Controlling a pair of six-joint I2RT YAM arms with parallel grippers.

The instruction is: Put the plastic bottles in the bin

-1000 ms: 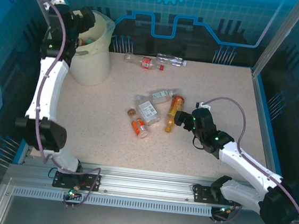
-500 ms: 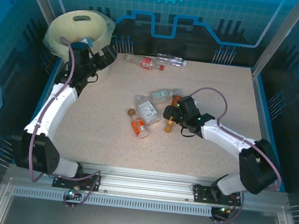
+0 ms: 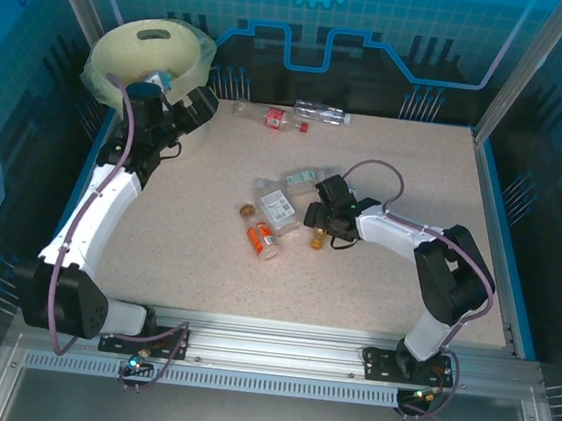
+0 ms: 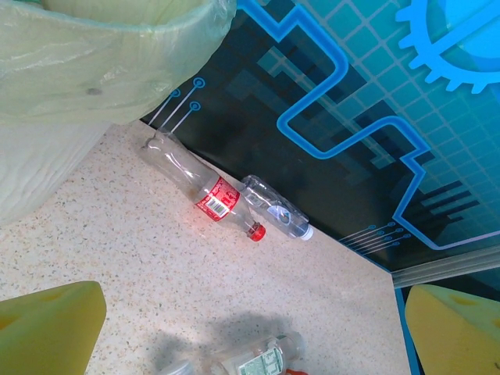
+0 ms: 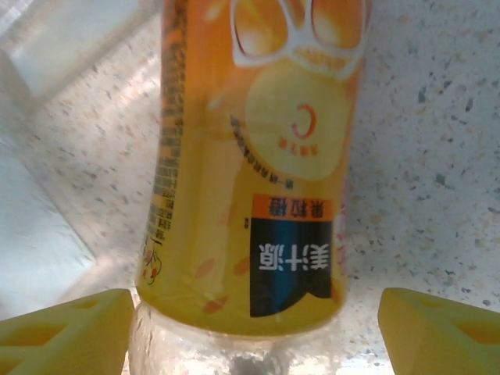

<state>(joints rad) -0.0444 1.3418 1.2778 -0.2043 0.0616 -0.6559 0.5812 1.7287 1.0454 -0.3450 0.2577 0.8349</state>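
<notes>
Top view: right claw (image 3: 322,218) sat over the orange bottle (image 3: 315,239) mid surface (image 3: 205,263); left claw (image 3: 198,104) spread wide, empty, beside the bin (image 3: 117,48), far left. Left wrist: a red-labelled bottle (image 4: 217,195) lay by the far wall. Right wrist: pads (image 5: 66,332) straddled the orange bottle, apart, not gripping. Pick step, I judge; next, squeeze shut and carry to the bin.

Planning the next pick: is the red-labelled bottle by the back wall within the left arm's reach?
Probably yes: the open left gripper faces the red-labelled bottle across bare table, nothing between.
</notes>
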